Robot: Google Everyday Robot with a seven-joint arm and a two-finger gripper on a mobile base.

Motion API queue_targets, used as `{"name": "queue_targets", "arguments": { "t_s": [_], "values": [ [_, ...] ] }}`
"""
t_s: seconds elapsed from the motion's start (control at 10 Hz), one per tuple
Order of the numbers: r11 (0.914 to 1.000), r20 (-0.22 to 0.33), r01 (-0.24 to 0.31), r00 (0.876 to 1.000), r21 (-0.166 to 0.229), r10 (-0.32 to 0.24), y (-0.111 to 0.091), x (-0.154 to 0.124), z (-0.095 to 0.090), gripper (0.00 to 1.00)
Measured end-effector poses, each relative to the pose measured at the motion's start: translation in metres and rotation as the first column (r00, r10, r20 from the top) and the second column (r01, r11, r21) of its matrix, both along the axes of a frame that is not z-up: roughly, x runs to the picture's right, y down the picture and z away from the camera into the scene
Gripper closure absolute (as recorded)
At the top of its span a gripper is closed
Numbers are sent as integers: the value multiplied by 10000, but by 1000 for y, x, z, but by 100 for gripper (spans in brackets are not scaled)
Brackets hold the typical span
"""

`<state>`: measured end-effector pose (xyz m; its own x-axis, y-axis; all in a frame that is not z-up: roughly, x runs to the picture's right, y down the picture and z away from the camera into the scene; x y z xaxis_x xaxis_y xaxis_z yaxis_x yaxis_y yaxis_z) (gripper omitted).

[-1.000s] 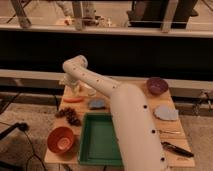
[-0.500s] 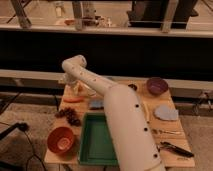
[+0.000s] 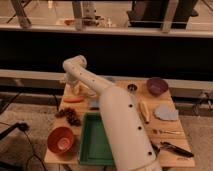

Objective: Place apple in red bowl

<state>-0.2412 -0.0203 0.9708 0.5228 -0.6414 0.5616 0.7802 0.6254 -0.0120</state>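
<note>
My white arm reaches from the front of the table to its far left corner. The gripper [image 3: 71, 84] hangs down there from the bent wrist, mostly hidden behind the arm. The apple [image 3: 80, 91], yellowish and only partly showing, lies right by the gripper, just behind the carrot. I cannot tell whether the two touch. The red bowl [image 3: 61, 140] stands empty at the front left corner, well in front of the gripper.
An orange carrot [image 3: 74, 99] and a dark grape bunch [image 3: 69, 116] lie between apple and red bowl. A green tray [image 3: 94, 139] sits beside the bowl. A purple bowl [image 3: 157, 86], a banana [image 3: 145, 111], a grey-blue plate [image 3: 166, 112] and utensils [image 3: 167, 132] are on the right.
The arm's bent wrist has shifted only slightly over the far left corner. The objects on the table have not moved.
</note>
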Motion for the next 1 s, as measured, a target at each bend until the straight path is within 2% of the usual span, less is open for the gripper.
{"name": "queue_targets", "arguments": {
  "t_s": [1.0],
  "values": [
    [9998, -346, 44, 9994, 172, -38, -12, 8, 36, 20]
  ]
}}
